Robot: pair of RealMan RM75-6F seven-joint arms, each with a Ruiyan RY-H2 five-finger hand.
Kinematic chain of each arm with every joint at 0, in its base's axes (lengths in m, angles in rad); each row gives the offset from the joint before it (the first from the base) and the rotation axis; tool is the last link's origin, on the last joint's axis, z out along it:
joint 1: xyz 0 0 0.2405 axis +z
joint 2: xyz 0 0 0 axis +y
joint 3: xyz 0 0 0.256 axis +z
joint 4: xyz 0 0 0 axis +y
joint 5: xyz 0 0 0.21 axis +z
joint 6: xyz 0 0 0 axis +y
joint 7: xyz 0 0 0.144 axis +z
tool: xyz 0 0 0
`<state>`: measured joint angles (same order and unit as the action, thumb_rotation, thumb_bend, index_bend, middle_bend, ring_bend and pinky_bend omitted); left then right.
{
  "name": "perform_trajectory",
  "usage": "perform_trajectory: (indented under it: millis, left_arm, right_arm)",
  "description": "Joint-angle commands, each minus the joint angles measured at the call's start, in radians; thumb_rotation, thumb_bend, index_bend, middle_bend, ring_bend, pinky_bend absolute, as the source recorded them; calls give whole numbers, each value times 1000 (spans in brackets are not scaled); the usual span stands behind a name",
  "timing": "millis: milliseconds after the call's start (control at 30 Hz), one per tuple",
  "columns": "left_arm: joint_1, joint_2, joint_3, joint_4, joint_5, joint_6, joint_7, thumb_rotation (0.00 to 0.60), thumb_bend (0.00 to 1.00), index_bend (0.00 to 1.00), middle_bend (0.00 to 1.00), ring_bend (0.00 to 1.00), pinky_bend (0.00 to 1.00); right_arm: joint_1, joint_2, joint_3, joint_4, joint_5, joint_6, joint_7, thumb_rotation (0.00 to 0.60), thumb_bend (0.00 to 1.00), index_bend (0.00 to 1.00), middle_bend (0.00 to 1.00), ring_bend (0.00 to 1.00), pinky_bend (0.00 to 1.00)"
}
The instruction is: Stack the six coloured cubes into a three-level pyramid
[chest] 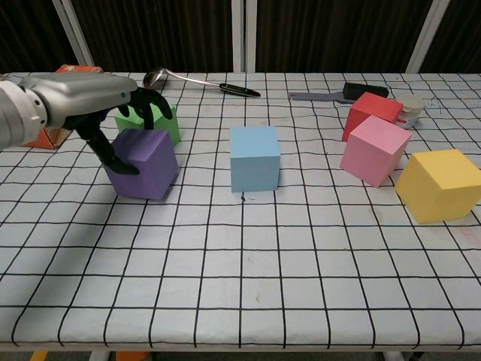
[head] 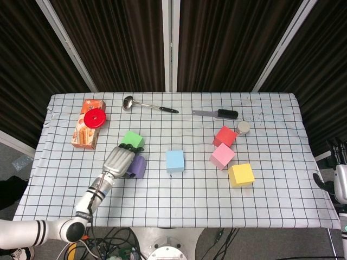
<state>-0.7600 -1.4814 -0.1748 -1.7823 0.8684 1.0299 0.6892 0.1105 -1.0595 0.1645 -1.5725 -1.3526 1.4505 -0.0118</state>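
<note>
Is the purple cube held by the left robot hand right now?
Held: the left robot hand wraps its fingers over the purple cube, thumb on its near face.

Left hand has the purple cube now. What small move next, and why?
Probably carry the purple cube right, toward the light blue cube, and set it alongside. The left hand grips it from above, the green cube sits close behind, and no cubes are stacked yet.
</note>
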Motion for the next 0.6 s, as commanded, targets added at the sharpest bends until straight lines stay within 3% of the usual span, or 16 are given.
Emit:
perform_trajectory:
  millis: [33, 267, 600]
  left_arm:
    - [-62, -81, -50, -53, -103, 93, 110, 600, 219, 206, 594, 232, 228]
    - [-112, -153, -66, -41, -186, 163, 182, 600, 218, 206, 597, 236, 227]
    - [-142, -193, -80, 45, -230, 169, 165, 600, 219, 215, 607, 245, 227]
  right_arm:
    - [1, -2, -1, 1, -3, 0, 3, 600, 185, 0, 0, 0, 0]
    - [-9, 3, -3, 1, -10, 17, 14, 600, 185, 0, 0, 0, 0]
    - [-14, 0, -3, 18, 6, 9, 27, 600, 185, 0, 0, 0, 0]
